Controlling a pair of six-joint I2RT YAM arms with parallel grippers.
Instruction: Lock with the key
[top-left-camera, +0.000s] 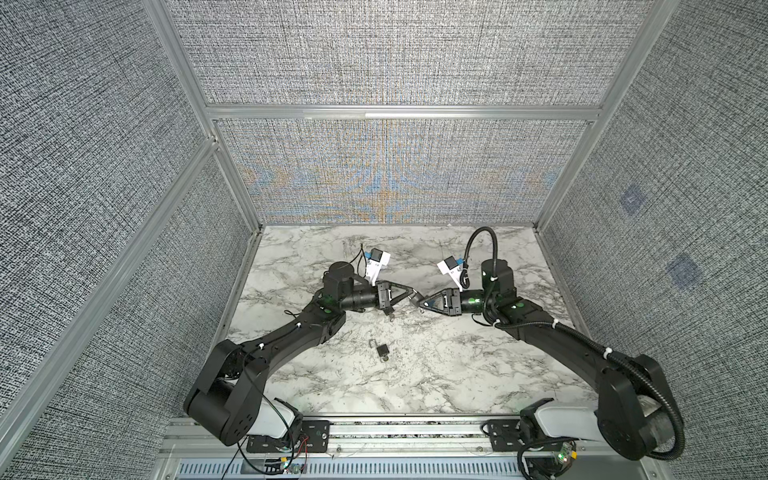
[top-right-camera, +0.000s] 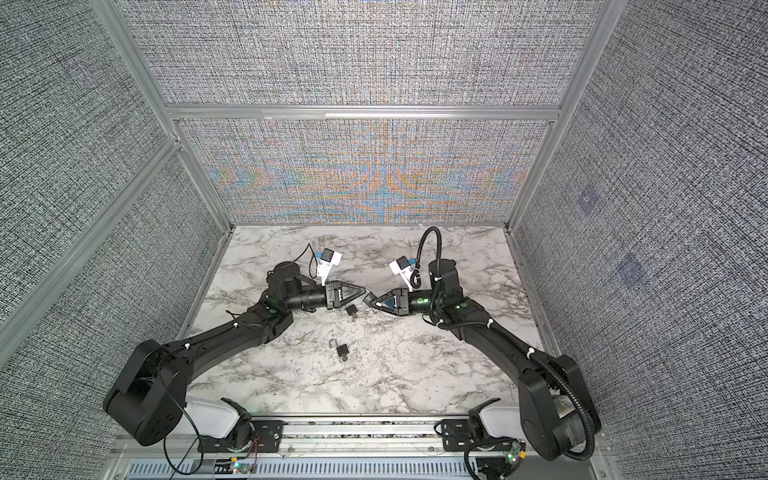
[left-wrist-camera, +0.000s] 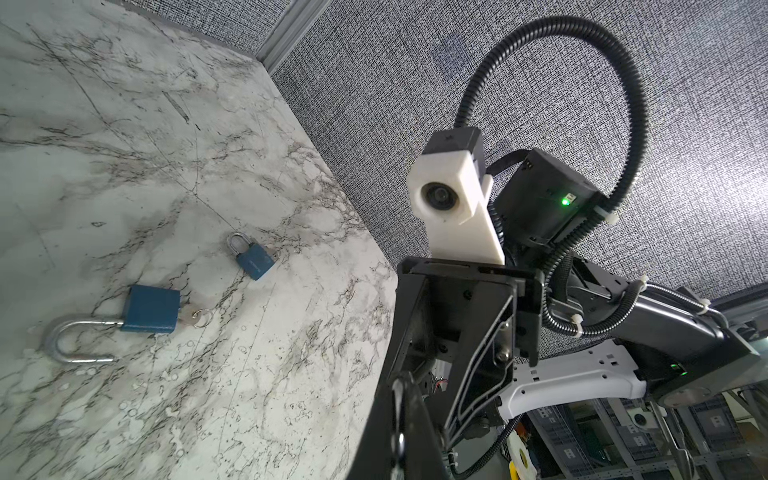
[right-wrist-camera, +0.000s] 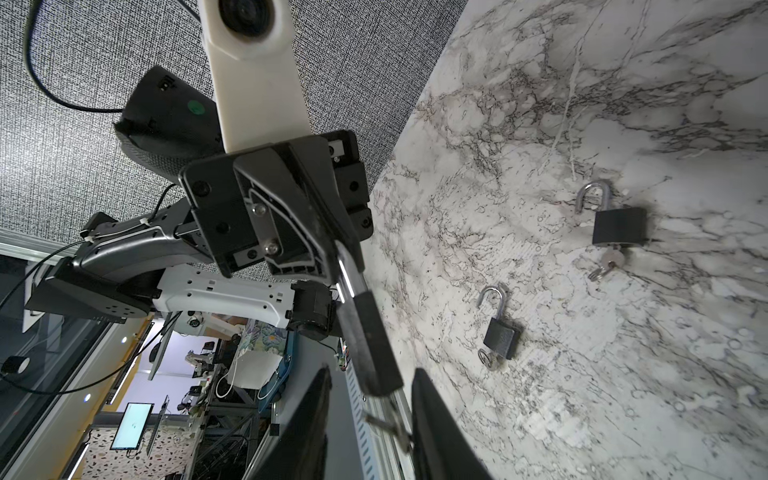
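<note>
**Desk:** Where is the lock sitting, and which claw is holding it?

**Me:** I'm watching the left claw (right-wrist-camera: 347, 259) clamping hard on the silver shackle (right-wrist-camera: 348, 272) of the held padlock (right-wrist-camera: 370, 340). I'm seeing no gap between its jaws beyond the steel itself. The padlock's dark body is hanging in the air, well above the marble table (right-wrist-camera: 623, 395), and pointing away from the left claw.

**Desk:** And the key?

**Me:** The key (right-wrist-camera: 384, 422) is sticking out of the far end of the held padlock, opposite the shackle, with a small ring dangling from it.

**Desk:** Is the right claw gripping it?

**Me:** I'm not seeing a grip. The right claw (right-wrist-camera: 372, 386) is standing parted, with its fingers (right-wrist-camera: 307, 424) reaching up either side of the held padlock's lower end. The key is lying between them and looks to be brushing one finger, but I can't tell whether it's really touching.

**Desk:** Anything lying about underneath?

**Me:** Two more are lying flat on the table below the held padlock. The first spare padlock (right-wrist-camera: 619, 226) is resting almost under it, with its shackle swung open and a key in its base. The second spare padlock (right-wrist-camera: 503, 332) is lying farther from the held padlock, toward the arms' bases, also with its shackle open and a key in it.
</note>
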